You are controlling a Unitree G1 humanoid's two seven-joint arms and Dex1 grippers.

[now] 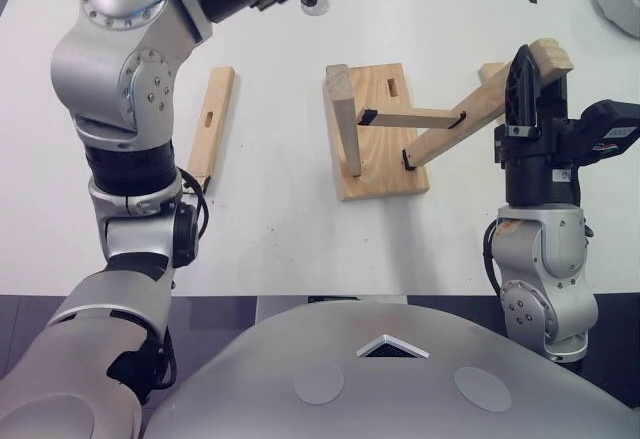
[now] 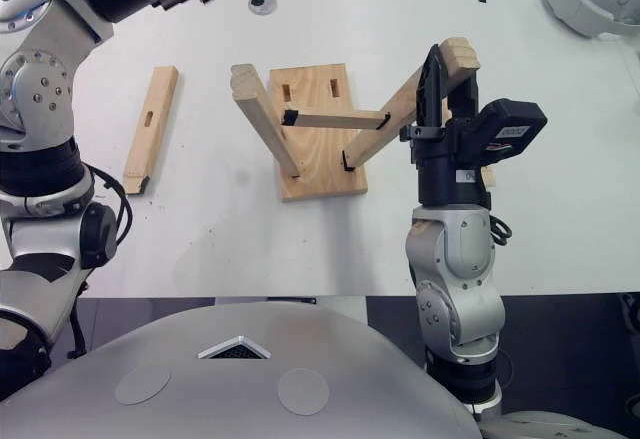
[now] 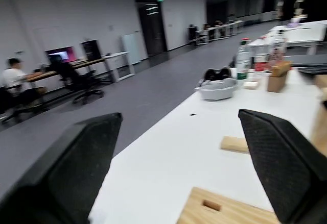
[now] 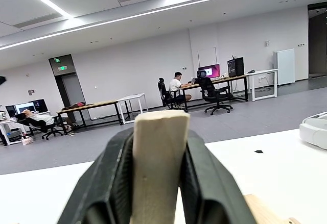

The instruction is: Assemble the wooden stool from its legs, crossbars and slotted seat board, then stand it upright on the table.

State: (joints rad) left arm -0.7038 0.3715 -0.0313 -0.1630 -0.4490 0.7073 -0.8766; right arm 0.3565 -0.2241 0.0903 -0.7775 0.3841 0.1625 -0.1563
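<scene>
On the white worktop (image 1: 300, 244), slotted seat board (image 1: 390, 174) lying flat in the middle. Propped on it, two legs joined by a crossbar (image 1: 410, 117): left leg (image 1: 345, 119) resting on the board, right leg (image 1: 455, 129) slanting up and away. Spare leg (image 1: 213, 119) lying well off to the left. Right gripper (image 1: 535, 74) fingers clamped on the slanted leg's top end; left gripper (image 3: 180, 117) fingers spread wide, holding nothing. Probably seating this frame now: best to lower slowly, line feet over slots, press straight, avoid twisting the crossbar joint.

We see our right gripper (image 2: 450, 84) clamped on a pale wooden stool leg (image 2: 372, 144) slanting over the rectangular slotted wooden seat board (image 2: 320, 181).
</scene>
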